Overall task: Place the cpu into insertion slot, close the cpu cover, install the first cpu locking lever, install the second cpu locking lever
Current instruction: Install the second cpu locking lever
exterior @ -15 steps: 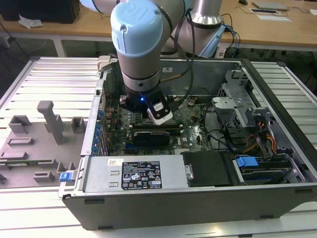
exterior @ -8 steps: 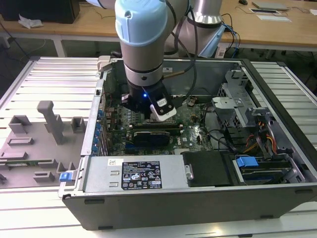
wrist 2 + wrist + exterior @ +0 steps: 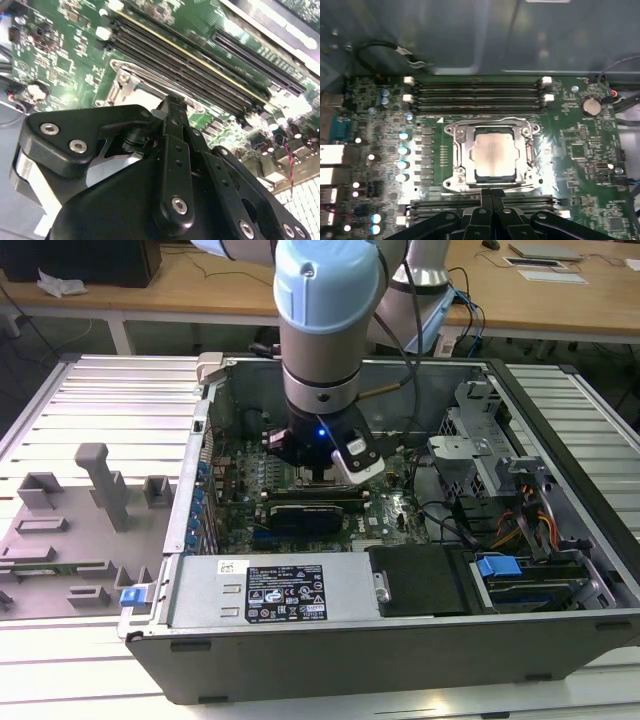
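The cpu lies flat in the insertion slot, its pale silver top showing through the opening of the cpu cover. The cover lies down flat over it. Thin wire levers run along two opposite sides of the socket: one on the far side and one beside my fingertips. My gripper is shut with nothing between its fingers and hovers just past the socket's edge, over the near memory slots. In the second wrist view the gripper points down at the socket's metal frame.
Long black memory slots flank the socket on both sides. The arm reaches down into an open computer case, with cables and a drive cage to the exterior view's right. A grey fixture tray sits outside to the left.
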Tool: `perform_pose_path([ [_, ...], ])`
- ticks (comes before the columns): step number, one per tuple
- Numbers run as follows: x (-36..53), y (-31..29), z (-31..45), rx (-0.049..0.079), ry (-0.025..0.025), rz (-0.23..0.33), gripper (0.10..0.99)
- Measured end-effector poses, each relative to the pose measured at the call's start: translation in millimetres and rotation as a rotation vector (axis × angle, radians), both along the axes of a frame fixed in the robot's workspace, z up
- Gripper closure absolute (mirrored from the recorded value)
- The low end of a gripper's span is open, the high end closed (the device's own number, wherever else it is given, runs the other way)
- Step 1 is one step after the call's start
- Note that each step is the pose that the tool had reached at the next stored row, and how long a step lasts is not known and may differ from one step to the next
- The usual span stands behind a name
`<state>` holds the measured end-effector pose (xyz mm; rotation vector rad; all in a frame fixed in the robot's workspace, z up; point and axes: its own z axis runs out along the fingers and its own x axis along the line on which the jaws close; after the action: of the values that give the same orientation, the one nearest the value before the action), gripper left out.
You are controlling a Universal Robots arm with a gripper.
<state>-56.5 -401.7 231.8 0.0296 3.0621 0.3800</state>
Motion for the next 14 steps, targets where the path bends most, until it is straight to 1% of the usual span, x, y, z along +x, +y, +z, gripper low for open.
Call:
perform_pose_path([
  [3, 2.1, 3.9, 0.1, -0.022, 0.0010, 0.000, 0.980],
  [4, 2.7, 6.3, 0.0, -0.032, 0.0012, 0.000, 0.980],
  [5, 3.0, 9.0, 0.0, -0.036, 0.0012, 0.000, 0.980],
  [6, 3.5, 14.9, 0.0, -0.041, 0.0012, 0.000, 0.980],
  [8, 3.9, 23.0, -0.1, -0.045, 0.0011, 0.000, 0.980],
  [9, 4.3, 31.3, 0.0, -0.050, 0.0011, 0.000, 0.980],
  [11, 4.5, 38.9, 0.0, -0.058, 0.0012, 0.000, 0.980],
  [12, 4.6, 42.2, 0.0, -0.071, 0.0012, 0.000, 0.980],
  [14, 4.7, 45.6, 0.2, -0.091, 0.0013, 0.000, 0.980],
])
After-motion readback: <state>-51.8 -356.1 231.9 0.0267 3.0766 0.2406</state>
